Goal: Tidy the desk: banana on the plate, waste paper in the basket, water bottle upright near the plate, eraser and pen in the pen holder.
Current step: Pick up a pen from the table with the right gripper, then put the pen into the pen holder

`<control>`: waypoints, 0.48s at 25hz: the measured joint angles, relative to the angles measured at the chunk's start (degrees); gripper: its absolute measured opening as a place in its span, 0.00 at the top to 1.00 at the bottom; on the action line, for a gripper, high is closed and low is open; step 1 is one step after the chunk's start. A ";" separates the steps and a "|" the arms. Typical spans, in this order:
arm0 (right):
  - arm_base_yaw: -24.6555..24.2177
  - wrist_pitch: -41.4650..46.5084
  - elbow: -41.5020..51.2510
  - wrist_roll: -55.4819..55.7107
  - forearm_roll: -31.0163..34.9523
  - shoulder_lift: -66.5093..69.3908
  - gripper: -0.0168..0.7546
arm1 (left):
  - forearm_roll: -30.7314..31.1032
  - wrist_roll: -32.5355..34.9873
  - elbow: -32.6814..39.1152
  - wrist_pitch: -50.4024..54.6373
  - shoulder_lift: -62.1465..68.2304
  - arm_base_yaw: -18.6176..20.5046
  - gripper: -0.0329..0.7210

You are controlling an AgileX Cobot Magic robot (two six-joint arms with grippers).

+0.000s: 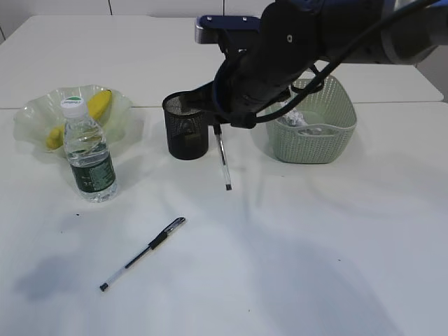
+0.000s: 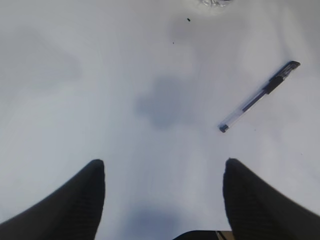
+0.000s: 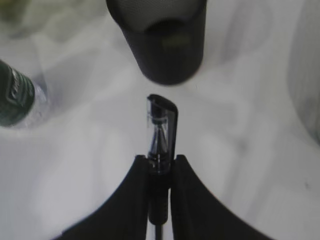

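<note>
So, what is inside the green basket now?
In the green basket, crumpled waste paper shows at its left side. The right arm covers the back rim, so anything there is hidden.

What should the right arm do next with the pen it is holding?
Probably shift left and back until it is over the pen holder. The right pincer is shut on a pen that hangs off the table, just right of the holder's mouth rather than above it, so lowering now would likely miss.
</note>
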 joint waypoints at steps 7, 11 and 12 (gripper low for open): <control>0.00 -18.28 -0.11 -0.10 -5.82 0.00 0.90 | 0.00 0.20 0.00 0.00 0.00 0.00 0.26; -0.88 -26.62 -0.48 -0.10 -6.88 0.80 0.90 | 0.00 0.41 0.00 -0.70 0.00 0.00 0.26; -1.27 -27.89 -0.74 -0.10 -6.95 1.37 0.90 | 0.00 0.41 0.00 -1.20 0.00 0.00 0.26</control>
